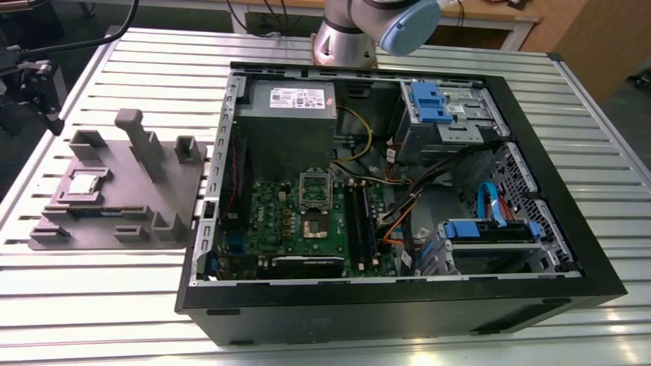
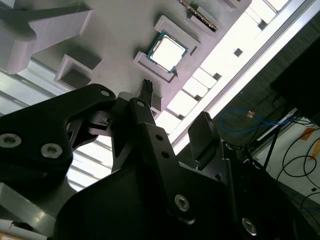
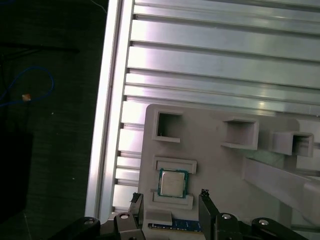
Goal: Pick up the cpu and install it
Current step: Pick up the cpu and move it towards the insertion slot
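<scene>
The cpu (image 1: pixel 85 183) is a small silver-topped square chip lying flat in a recess of the grey fixture block (image 1: pixel 152 206), at the exterior view's left, outside the computer case (image 1: pixel 407 305). In both wrist views my gripper (image 3: pixel 170 197) hovers over the cpu (image 3: pixel 173 182), open, its black fingertips (image 3: pixel 205 195) on either side and nothing between them. The second wrist view has the cpu (image 2: pixel 166 51) beyond the gripper (image 2: pixel 172 107). On the green motherboard (image 1: pixel 274 221) the socket (image 1: pixel 314 223) lies uncovered with its metal frame (image 1: pixel 315 183) swung up.
The fixture block carries a tall grey post (image 1: pixel 137 141) and several empty pockets (image 3: pixel 165 125) near the cpu. The slatted metal table (image 1: pixel 122 305) ends just past the block, with dark floor and cables (image 3: pixel 30 90) beyond. The arm's base (image 1: pixel 351 38) stands behind the case.
</scene>
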`<state>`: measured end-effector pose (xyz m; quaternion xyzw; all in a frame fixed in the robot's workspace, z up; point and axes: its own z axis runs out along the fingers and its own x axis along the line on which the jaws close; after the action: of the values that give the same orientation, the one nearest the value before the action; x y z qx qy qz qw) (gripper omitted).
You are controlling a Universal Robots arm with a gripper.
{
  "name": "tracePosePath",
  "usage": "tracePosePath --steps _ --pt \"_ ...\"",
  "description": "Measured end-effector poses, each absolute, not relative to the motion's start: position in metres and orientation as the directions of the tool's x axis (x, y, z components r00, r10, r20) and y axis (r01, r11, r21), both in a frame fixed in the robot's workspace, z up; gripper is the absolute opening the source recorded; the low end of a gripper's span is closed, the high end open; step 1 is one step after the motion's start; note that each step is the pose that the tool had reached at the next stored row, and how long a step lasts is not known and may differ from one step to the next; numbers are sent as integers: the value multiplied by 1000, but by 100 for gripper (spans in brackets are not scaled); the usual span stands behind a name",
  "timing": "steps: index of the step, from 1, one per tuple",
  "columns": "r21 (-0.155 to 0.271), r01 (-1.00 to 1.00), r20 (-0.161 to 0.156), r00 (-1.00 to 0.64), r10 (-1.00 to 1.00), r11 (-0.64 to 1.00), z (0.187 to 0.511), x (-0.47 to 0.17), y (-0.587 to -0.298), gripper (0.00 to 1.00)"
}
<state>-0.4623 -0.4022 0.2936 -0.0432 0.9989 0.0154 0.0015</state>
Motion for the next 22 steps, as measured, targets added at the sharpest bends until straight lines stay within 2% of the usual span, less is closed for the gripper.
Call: tracePosePath --steps 22 --pt "22 -45 -10 -999 -45 999 266 -453 -403 56"
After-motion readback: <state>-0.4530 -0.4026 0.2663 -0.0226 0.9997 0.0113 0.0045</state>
